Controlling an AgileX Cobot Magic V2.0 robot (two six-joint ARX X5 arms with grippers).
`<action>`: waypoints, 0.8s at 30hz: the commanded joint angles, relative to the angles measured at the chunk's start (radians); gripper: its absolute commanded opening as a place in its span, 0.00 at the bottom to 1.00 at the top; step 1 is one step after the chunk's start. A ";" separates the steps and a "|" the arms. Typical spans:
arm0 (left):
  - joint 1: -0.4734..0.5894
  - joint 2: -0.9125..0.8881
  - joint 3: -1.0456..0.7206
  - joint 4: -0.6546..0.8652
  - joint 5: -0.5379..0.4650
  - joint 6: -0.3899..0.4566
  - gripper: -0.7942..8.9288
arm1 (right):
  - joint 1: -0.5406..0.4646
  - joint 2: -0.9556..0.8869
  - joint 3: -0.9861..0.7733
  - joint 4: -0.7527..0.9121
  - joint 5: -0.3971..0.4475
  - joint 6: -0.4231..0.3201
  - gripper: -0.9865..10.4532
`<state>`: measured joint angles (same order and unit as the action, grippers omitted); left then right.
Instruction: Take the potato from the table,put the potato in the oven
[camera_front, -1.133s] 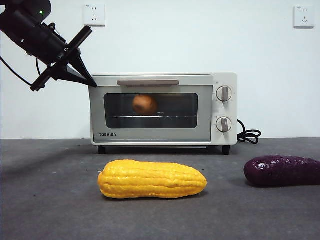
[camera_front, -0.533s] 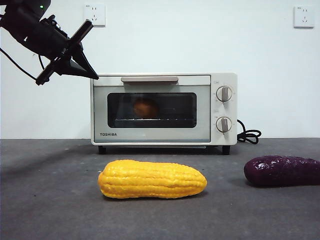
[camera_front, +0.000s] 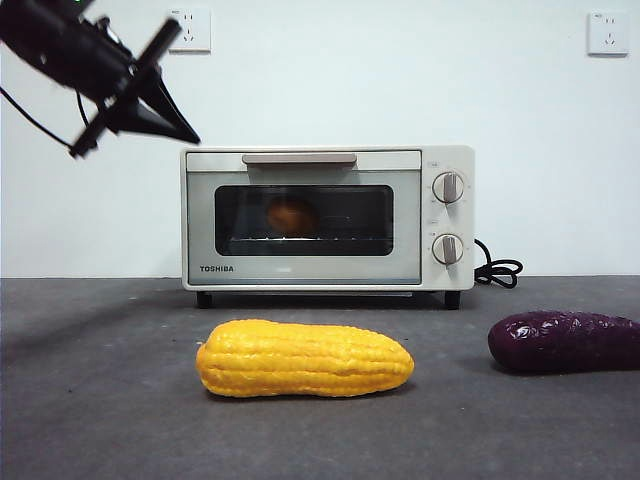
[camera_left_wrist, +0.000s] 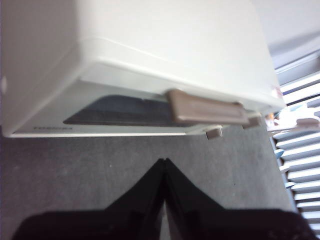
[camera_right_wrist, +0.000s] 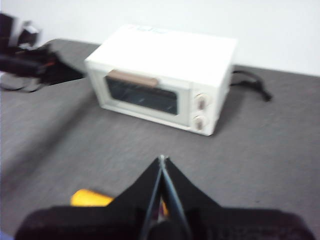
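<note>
Potato (camera_front: 291, 216): rounded orange-brown lump, dim behind dark glass, on rack inside closed cream oven (camera_front: 327, 218); long axis not discernible. Left gripper (camera_front: 150, 105): jaws together, empty, above oven's corner. Right gripper (camera_right_wrist: 161, 162): jaws together, empty.

We look past the right gripper (camera_right_wrist: 162, 161), whose two black jaws meet in a closed point with nothing between them. Ahead of the tip and well apart from it stands the oven (camera_right_wrist: 165, 80) on the table (camera_right_wrist: 260, 150), its door shut, bar handle (camera_right_wrist: 133, 78) toward us and two knobs (camera_right_wrist: 200, 111) on one side. A black cord (camera_right_wrist: 252, 82) trails behind it. Just beside the jaws lies a yellow object (camera_right_wrist: 90, 198), probably the corn cob, though blurred.
</note>
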<state>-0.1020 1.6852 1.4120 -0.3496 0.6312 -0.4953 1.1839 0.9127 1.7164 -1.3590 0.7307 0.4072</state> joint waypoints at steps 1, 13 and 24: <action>0.000 -0.090 0.003 -0.068 -0.027 0.121 0.07 | 0.002 -0.001 -0.005 -0.020 0.055 0.001 0.09; 0.006 -0.508 0.003 -0.262 -0.055 0.308 0.08 | 0.002 -0.001 -0.005 -0.020 0.056 0.002 0.09; 0.005 -0.700 0.003 -0.262 -0.055 0.308 0.08 | 0.002 -0.001 -0.005 -0.020 0.056 0.002 0.09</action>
<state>-0.0990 0.9825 1.4124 -0.6125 0.5755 -0.2016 1.1839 0.9127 1.7164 -1.3590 0.7830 0.4072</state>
